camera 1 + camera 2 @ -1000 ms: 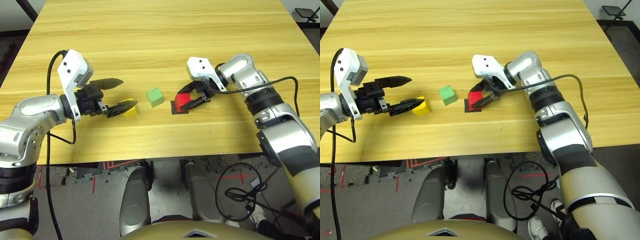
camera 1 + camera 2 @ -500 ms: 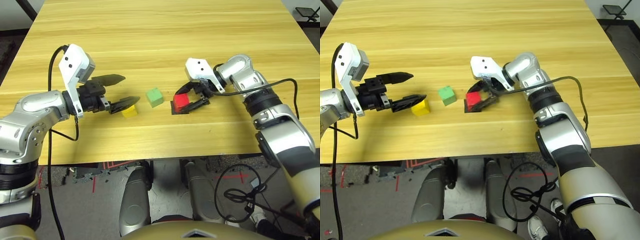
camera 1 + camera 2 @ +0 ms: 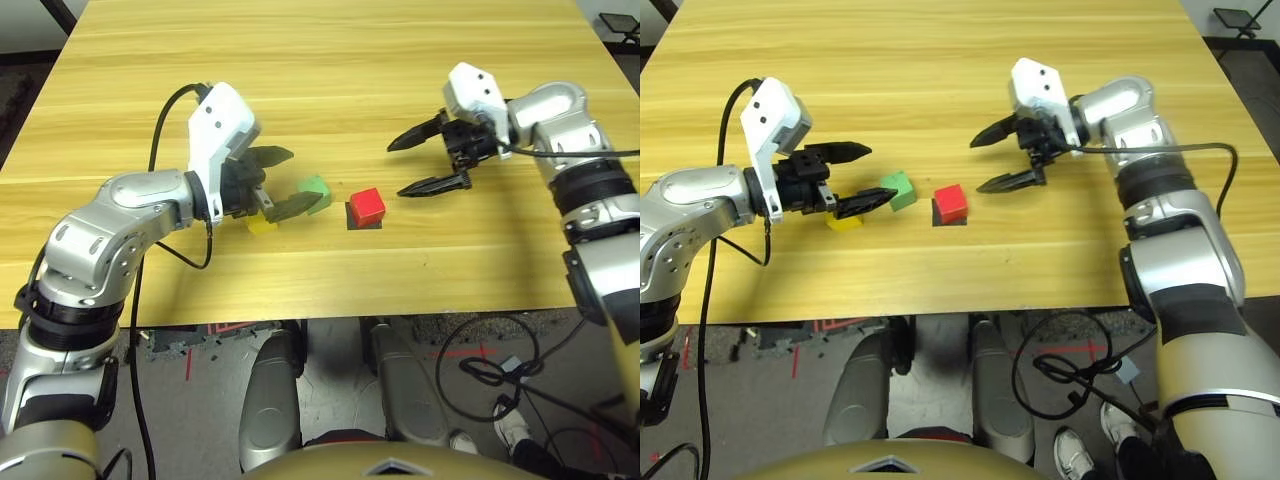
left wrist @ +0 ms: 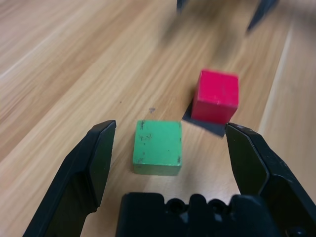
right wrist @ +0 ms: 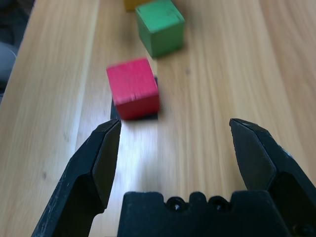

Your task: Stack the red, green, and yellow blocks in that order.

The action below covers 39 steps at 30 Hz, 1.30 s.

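We see the red block (image 3: 367,205) sitting near the middle of the frame on a flat black square patch (image 3: 356,220), which we judge marks the base of the stack. Our right gripper (image 3: 432,163), right of centre, hangs well apart from it with its fingers spread wide and nothing between them. Left of centre, our left gripper (image 3: 283,180) is just as wide open and empty, its two black fingers flanking the green block (image 4: 157,146) without touching it, apparently lined up for a pinch. The yellow block (image 3: 844,222) lies on the table just under that gripper. All three are plain matte cubes with crisp edges; the table (image 3: 330,60) is pale wood-grain laminate.
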Motion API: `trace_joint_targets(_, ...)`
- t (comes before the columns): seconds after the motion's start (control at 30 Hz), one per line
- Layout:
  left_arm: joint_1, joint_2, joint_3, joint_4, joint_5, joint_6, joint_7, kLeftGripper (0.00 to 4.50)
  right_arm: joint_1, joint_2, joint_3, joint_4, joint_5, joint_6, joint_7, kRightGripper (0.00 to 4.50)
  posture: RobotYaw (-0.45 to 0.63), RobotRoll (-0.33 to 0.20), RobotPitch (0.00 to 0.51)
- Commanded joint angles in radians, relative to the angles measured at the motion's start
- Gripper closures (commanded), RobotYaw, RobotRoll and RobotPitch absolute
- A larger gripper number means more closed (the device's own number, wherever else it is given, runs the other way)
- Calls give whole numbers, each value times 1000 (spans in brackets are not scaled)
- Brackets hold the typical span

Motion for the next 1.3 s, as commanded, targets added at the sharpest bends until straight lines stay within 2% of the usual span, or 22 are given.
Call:
trace_joint_targets(0.03,-14,4,-39,49,54,-24,-29,0,31,-17,-43,-48,2,40,7,58,218,-41,259)
trace_joint_targets(0.37,-33,-36,-66,158,106,-54,-100,0,128,-41,-118,-258,10,192,-27,58,150,-38,259)
trace_joint_targets(0.73,-29,-110,-99,234,174,-120,-126,0,176,-52,-157,-351,7,267,-57,58,125,-39,261)
trace_joint_targets(0.83,-30,-133,-94,245,186,-119,-113,624,181,-48,-162,-357,6,272,-63,0,126,-37,262)
trace_joint_targets(1.0,-28,-142,-101,228,202,-103,-114,2453,179,-40,-169,-349,6,274,-78,0,133,-29,264)
trace_joint_targets(1.17,-96,-114,-88,185,205,-74,-141,2465,176,-34,-173,-334,4,266,-91,0,146,-16,263)
trace_joint_targets(1.3,-185,-88,-90,130,187,16,-172,2465,188,-30,-177,-333,7,264,-101,0,148,-1,264)
